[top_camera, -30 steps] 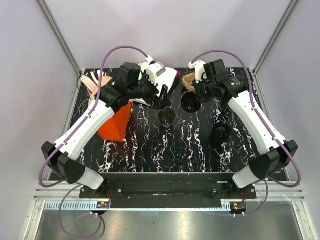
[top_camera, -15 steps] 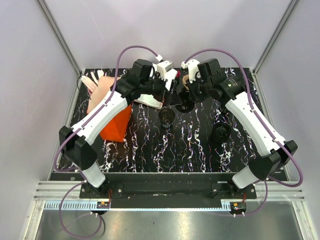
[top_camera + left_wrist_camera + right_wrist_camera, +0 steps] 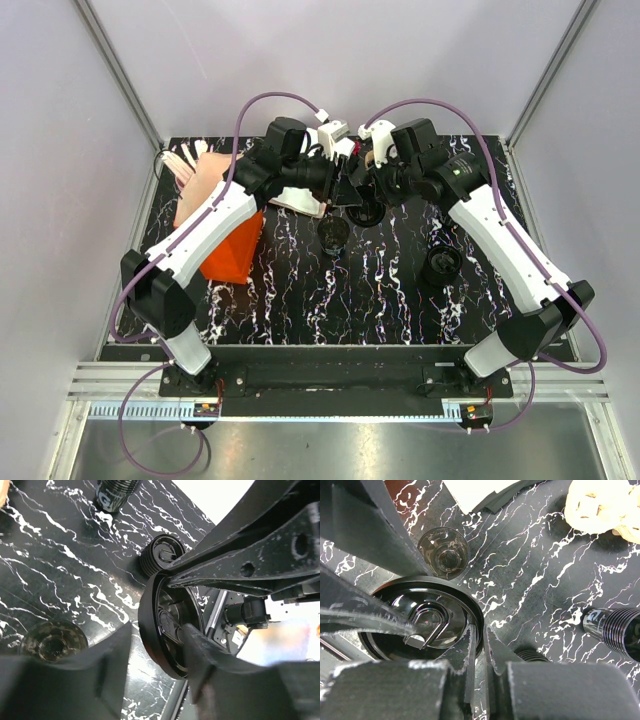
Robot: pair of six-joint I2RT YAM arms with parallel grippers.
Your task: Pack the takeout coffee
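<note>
Overhead, the right tool point(image 3: 480, 645) is pinching the black lid point(image 3: 395, 605) by its rim, while the left tool point(image 3: 156, 632) is straddling it, grip unclear. The takeout coffee point(image 3: 334, 233) is standing open on the surface point(image 3: 300, 300), just below-left of both tools, marginally nearer the left.

Lid point(image 3: 445, 610) is shiny smooth black plastic, reflections all over it. Tabletop point(image 3: 535, 590) is glossy black with white marble-style veins. Small cup point(image 3: 443, 552) looks like clear plastic, ribbed cup point(image 3: 159, 560) is black, gripper fingers point(image 3: 462, 660) are matt and grainy.
</note>
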